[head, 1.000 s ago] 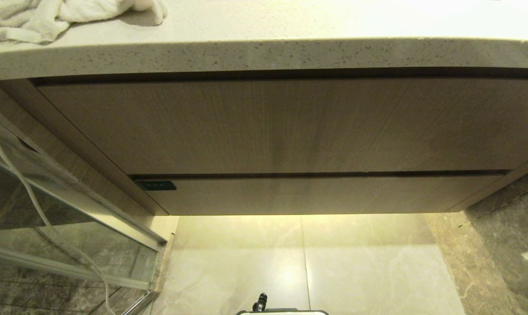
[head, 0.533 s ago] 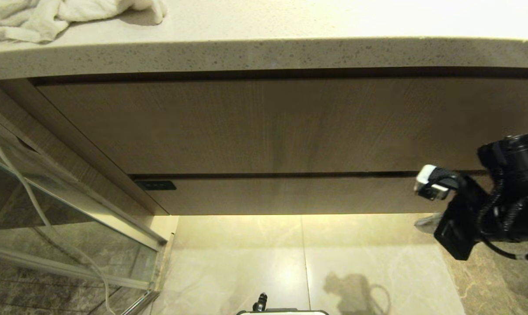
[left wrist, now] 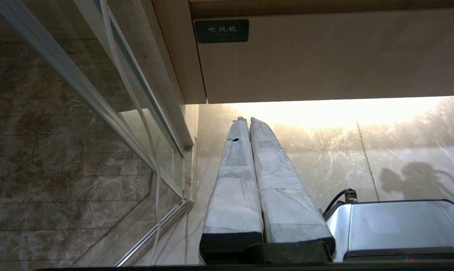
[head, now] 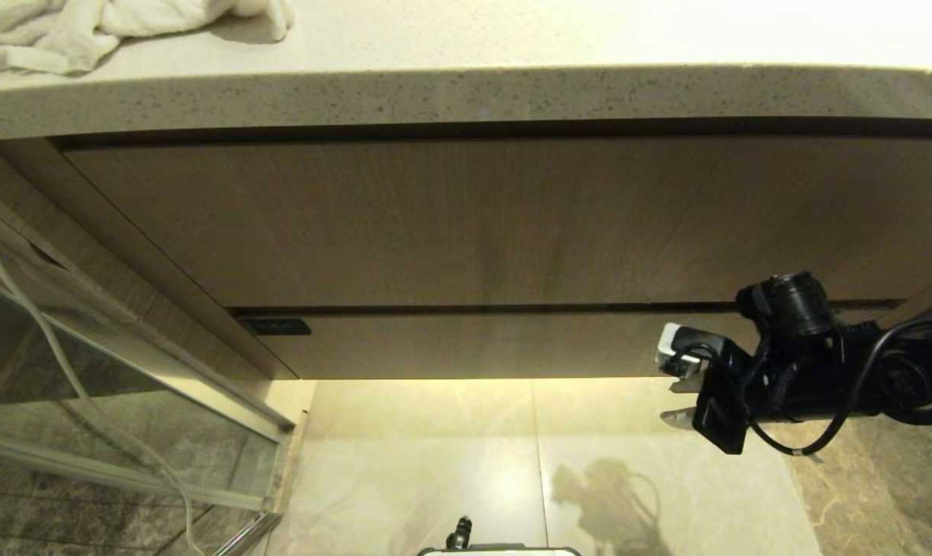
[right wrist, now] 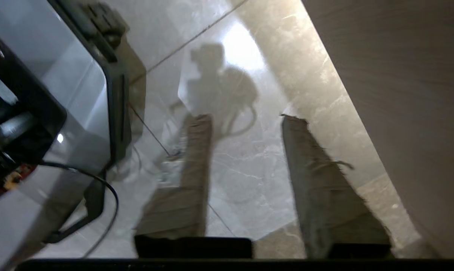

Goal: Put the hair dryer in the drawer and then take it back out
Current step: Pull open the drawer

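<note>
The drawer (head: 512,346) is the shallow light-wood front under the taller wood panel (head: 473,224), and it is closed, with a small dark label (head: 275,327) at its left corner. My right gripper (head: 672,400) hangs open in front of the drawer's right end, just below its lower edge, with nothing between its fingers. The right wrist view shows the right gripper (right wrist: 246,119) over the floor tiles with the wood front (right wrist: 407,82) beside it. My left gripper (left wrist: 245,119) is shut and parked low, pointing toward the drawer (left wrist: 324,56) and its label (left wrist: 221,31). The hair dryer is out of view.
A speckled stone countertop (head: 466,93) overhangs the panel, with a white towel (head: 87,27) at its far left. A glass partition (head: 87,371) with a white cord (head: 49,347) stands at the left. My base (left wrist: 400,226) sits on the glossy floor tiles (head: 543,463).
My right arm has come into the head view from the right and moved left and down, to the drawer's right end. The drawer and the left arm have not moved.
</note>
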